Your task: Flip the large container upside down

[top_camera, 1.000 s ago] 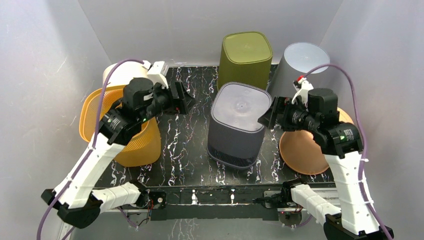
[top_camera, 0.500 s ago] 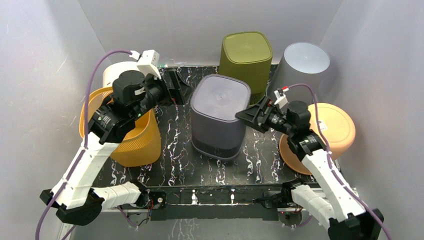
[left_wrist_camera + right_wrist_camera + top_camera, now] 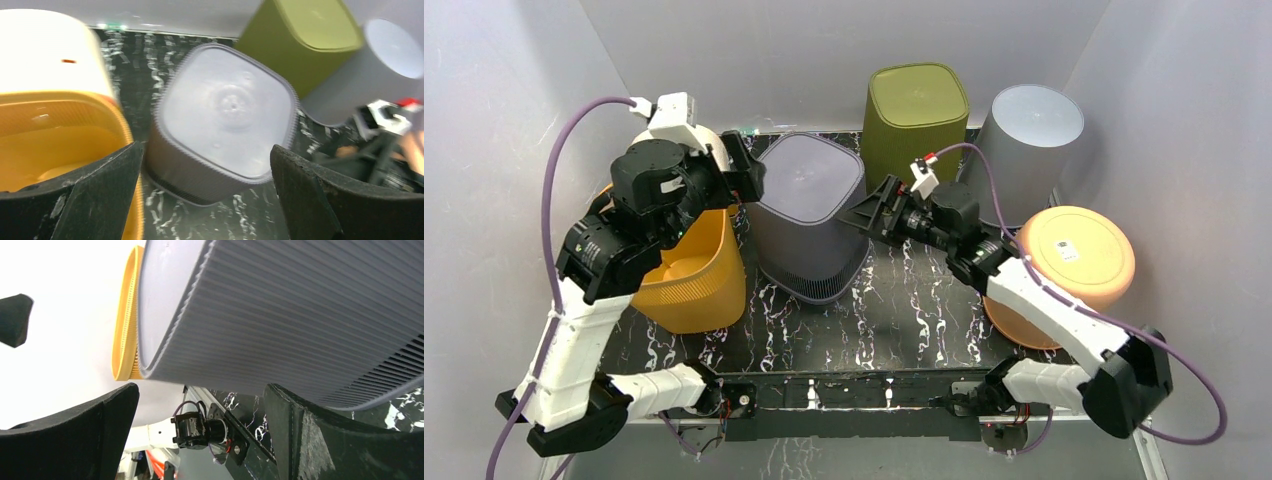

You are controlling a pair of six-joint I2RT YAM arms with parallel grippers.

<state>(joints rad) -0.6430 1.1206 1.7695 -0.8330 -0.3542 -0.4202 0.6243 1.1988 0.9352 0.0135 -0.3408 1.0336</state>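
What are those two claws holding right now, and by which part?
Nothing is held. The left gripper and right gripper both stand open, and the grey container rests on the table between them.

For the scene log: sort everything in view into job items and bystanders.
Job: large grey ribbed plastic container, left gripper, right gripper.
Lying about: olive-green square plastic bin, pale grey round bin, yellow-orange ribbed basket, peach round tub, cream container.
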